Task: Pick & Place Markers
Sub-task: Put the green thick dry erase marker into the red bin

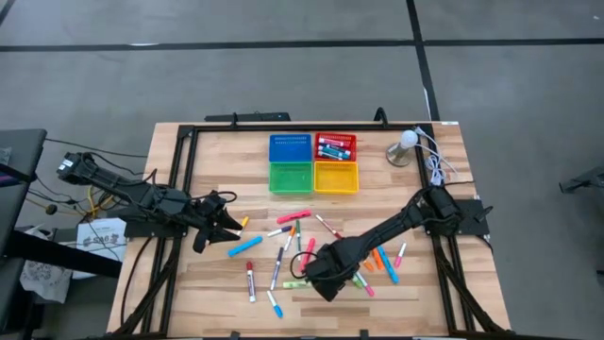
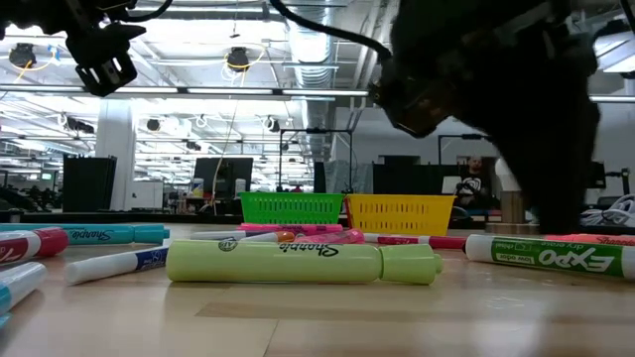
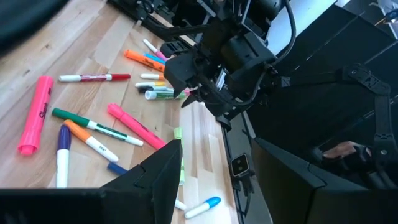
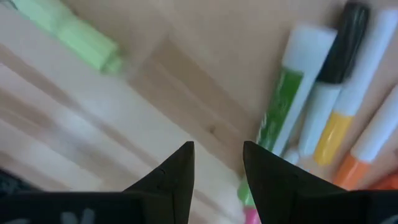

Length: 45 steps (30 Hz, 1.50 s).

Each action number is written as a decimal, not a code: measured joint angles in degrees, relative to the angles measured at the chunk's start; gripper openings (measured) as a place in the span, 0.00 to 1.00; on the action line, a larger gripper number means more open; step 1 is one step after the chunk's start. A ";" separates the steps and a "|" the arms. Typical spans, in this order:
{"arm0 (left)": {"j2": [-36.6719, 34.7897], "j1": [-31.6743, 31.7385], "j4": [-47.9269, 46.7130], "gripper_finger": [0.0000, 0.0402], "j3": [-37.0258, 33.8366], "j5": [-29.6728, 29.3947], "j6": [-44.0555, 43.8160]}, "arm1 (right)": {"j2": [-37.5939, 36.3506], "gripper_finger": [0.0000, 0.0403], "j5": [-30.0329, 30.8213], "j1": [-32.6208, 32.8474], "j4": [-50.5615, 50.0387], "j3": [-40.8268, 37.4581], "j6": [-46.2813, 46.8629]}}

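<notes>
Left gripper (image 1: 219,227) hovers over the table's (image 1: 415,293) left side, jaws partly open, empty. Markers (image 1: 283,255) lie scattered mid-table, a few in the red tray (image 1: 335,147). Right gripper (image 4: 217,163) sits low w/ jaws partly open, holding nothing, beside a green-and-white marker (image 4: 286,106).

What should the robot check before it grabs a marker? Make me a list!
1. Right tool low over the markers: ok.
2. Right tool empty, with a gap between its fingers: ok.
3. Green-labelled marker sitting right between those fingers: not ok, it lies off to one side.
4. Left tool out of the way at the table's left side: ok.
5. Room left in the red tray: ok.
6. Left tool empty: cannot tell.
</notes>
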 joint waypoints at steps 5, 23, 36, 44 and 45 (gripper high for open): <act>0.00 0.00 0.05 0.48 -0.02 0.00 -0.22 | 0.00 0.32 -3.24 -0.28 -3.48 0.02 -0.23; 0.00 0.02 0.40 0.48 -0.02 -0.44 -0.24 | 0.00 0.32 8.34 -0.23 -4.12 0.07 -3.66; 0.00 0.00 0.47 0.48 -0.02 -0.44 -0.24 | 0.00 0.32 10.38 -0.23 -4.08 0.07 -3.69; 0.00 0.00 0.49 0.48 -0.02 -0.44 -0.24 | 0.00 0.32 10.96 -0.23 -3.98 0.07 -3.25; 0.00 0.00 0.49 0.48 -0.02 -0.44 -0.24 | 0.00 0.32 11.03 -0.23 -3.92 0.07 -3.25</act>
